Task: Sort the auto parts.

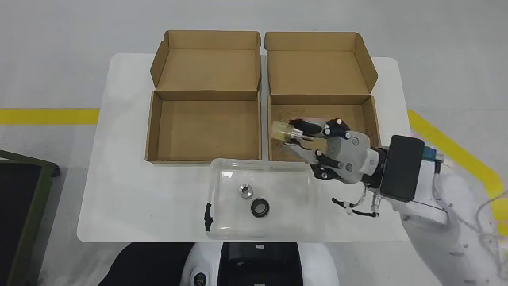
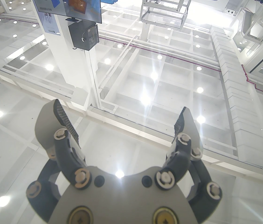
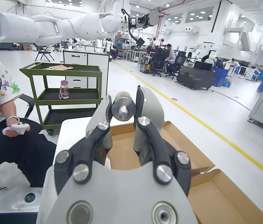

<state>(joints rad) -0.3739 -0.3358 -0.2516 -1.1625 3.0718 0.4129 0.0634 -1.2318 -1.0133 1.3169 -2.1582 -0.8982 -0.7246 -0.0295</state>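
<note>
The right hand (image 3: 124, 104) is clenched on a metal cylinder (image 3: 122, 114), long axis pointing toward the left box (image 1: 202, 131), hanging over the right box (image 1: 359, 131); the drop lies straight below. The left hand (image 2: 121, 116), spread empty, points at the ceiling (image 2: 173, 75)

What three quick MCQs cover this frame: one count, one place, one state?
1. Parts lying in the tray: A none; B two; C five.
2. The right gripper holds its part over: A left box; B tray; C right box.
3. The left gripper's fingers are: A open; B shut empty; C shut on a bolt.

Key:
1 B, a silver part and a black ring lie there.
2 C, the top view puts the part above that box.
3 A, the fingers stand wide apart with nothing between them.
</note>
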